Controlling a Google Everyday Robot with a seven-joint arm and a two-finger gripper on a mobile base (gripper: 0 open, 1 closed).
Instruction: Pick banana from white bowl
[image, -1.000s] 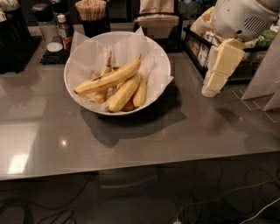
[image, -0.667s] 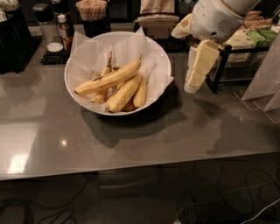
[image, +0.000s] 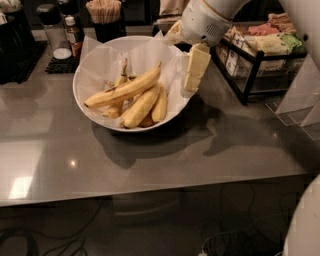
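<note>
The white bowl (image: 87, 107) stands on the grey counter at upper left, lined with crinkled white paper. Several yellow bananas lie in it. The banana (image: 125, 89) is the longest one, lying on top from lower left to upper right with dark streaks. My gripper (image: 192, 75) hangs over the bowl's right rim, to the right of the bananas and apart from them. Nothing is in it.
A black wire rack (image: 252, 55) with packaged snacks stands at the right. A cup of stir sticks (image: 104, 17), shakers (image: 52, 30) and small bottles stand behind the bowl on a black mat. A clear stand (image: 302, 102) is at far right.
My gripper has moved left from beside the snack rack to the right rim of the bowl. The bananas and bowl have not moved.
</note>
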